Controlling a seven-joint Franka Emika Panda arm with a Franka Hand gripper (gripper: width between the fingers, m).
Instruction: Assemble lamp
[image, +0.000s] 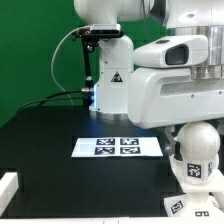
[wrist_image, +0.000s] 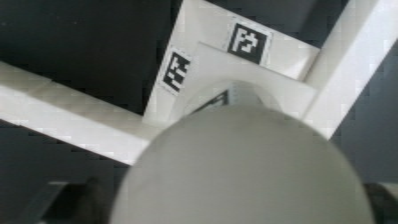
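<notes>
The white round-headed plastic bulb is seen near the table's front edge, toward the corner at the exterior view's right, directly beneath the large white robot arm. A tagged white part is glimpsed just below it, but too little is shown for it to be named.

In the wrist view a pale domed body fills the foreground and is flanked by two dark blurred shapes, judged to be the fingers of the gripper. Whether the dome is clamped cannot be told. White tagged bars are seen beyond it.

The bulb is judged to be light, rigid and smooth. Flat pads would probably slip off the dome, so the narrower stem below the head is thought the better hold, with moderate force.

The matte black table appears flat and even. The marker board lies near its middle, well apart from the bulb. A white bar sits at the front corner at the exterior view's left, and a green backdrop stands behind the far edge. Little room is left under the arm.
</notes>
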